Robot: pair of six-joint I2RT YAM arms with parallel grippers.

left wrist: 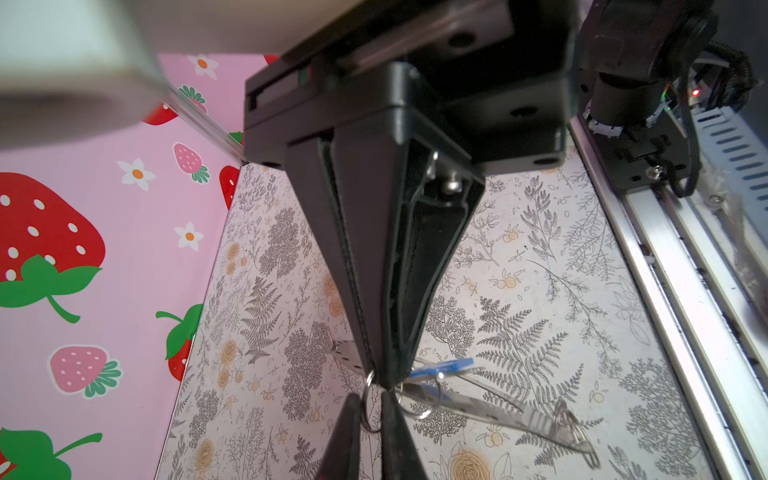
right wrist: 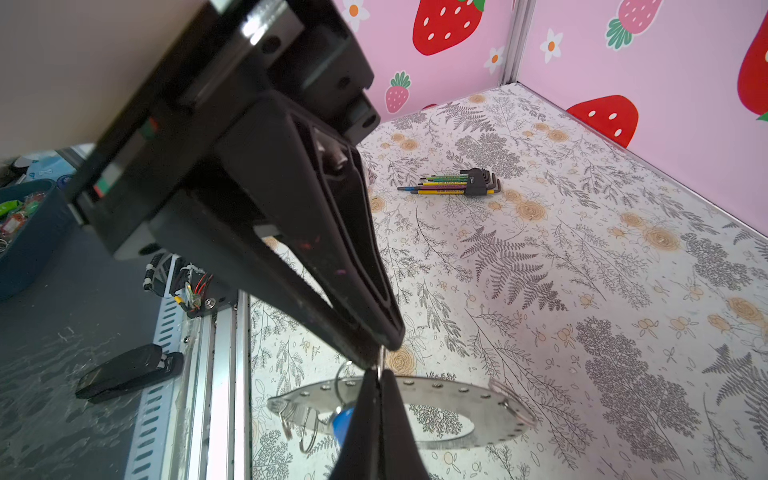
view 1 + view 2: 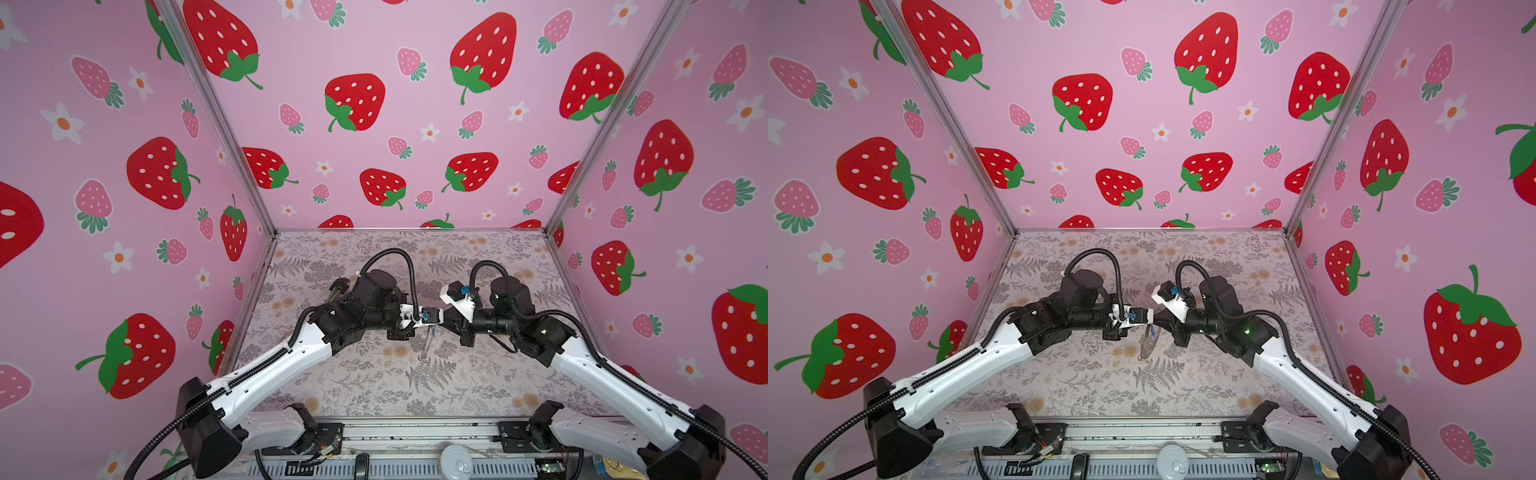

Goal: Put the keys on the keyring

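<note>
At the far left of the floral table, behind the left arm, one bundle of coloured hex keys lies in a black holder, well apart from the work. Two arms extend from the front rail and meet tip to tip above the table's middle. The left gripper points rightward. Its two fingertips stand a narrow gap apart, and a thin wire loop runs through that gap; whether they pinch it cannot be told. Below the meeting point hangs the one keyring, a flat grey band pierced with small holes. In both top views it shows as a thin sliver under the fingertips, and whether its low end touches the table cannot be told. Small loops of wire sit at both its ends, too fine and overlapped to count. The one key shows only its blue head, against the keyring's band just beside the fingertips. Whether it is threaded on cannot be told. On the right arm, the right gripper points leftward with its two fingers pressed together, and a strand of a wire loop rises out of their seam.
</note>
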